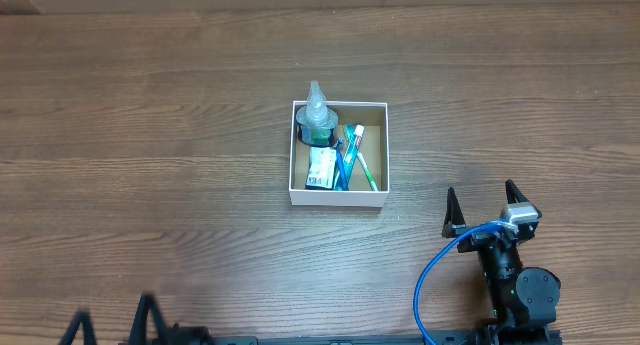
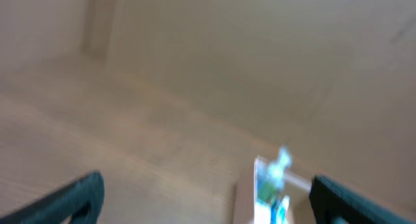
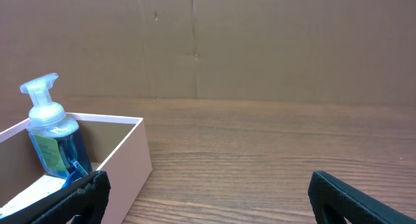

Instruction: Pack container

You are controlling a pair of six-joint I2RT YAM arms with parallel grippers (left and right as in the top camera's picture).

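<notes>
The container (image 1: 385,155) is a square shallow box with white walls and a brown inside at the table's middle. In it stand a clear pump bottle (image 1: 317,115), a small white carton (image 1: 320,170) and toothbrushes (image 1: 355,160). My right gripper (image 1: 484,206) is open and empty, right of and nearer than the box. In the right wrist view (image 3: 208,198) the box wall (image 3: 127,162) and the bottle (image 3: 49,133) lie to the left. My left gripper (image 1: 112,320) is open at the bottom left edge. The left wrist view (image 2: 208,198) is blurred, with the box (image 2: 244,198) ahead.
The wood-grain table (image 1: 150,135) spreads all round the box. A brown cardboard wall (image 3: 260,42) stands behind the table. A blue cable (image 1: 430,275) loops by the right arm.
</notes>
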